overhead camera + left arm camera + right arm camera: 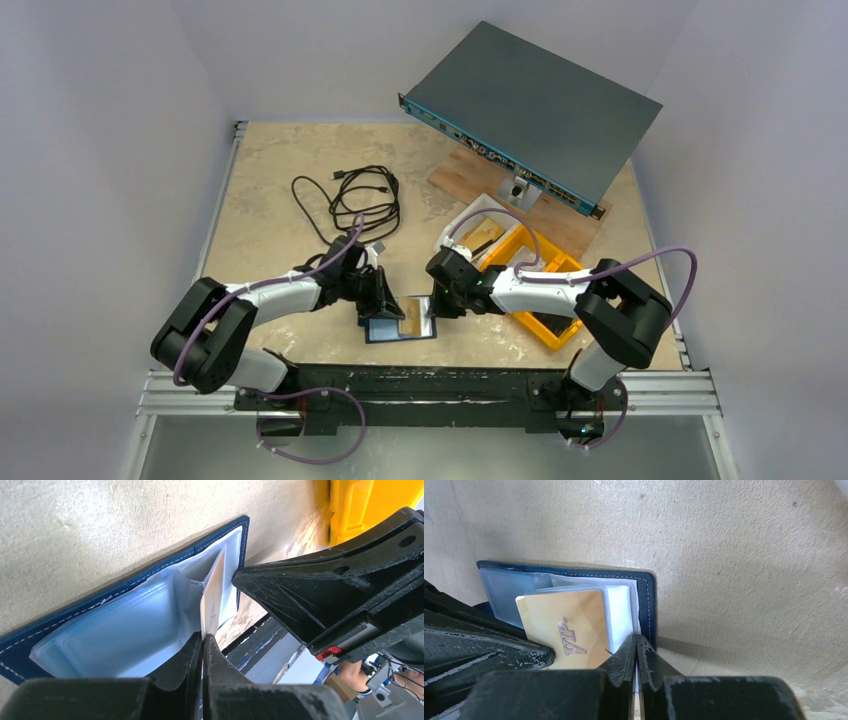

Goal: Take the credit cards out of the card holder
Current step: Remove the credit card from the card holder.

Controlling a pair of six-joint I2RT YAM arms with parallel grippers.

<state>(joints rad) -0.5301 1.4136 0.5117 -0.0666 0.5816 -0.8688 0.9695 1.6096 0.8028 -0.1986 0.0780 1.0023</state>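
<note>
card holder (400, 328) is lying open on the bench (280, 160) by the front edge; left pincer (202, 645) is pinching the gold card (564, 625), which is sticking halfway out; right pincer (636, 647) is clamping the card holder's sleeve edge; nothing's looking fully out yet

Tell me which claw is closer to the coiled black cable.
Left. The left claw, pinching the gold card, sits close in front of the cable; the right claw grips the right edge of the card holder, farther off toward the yellow bin.
</note>
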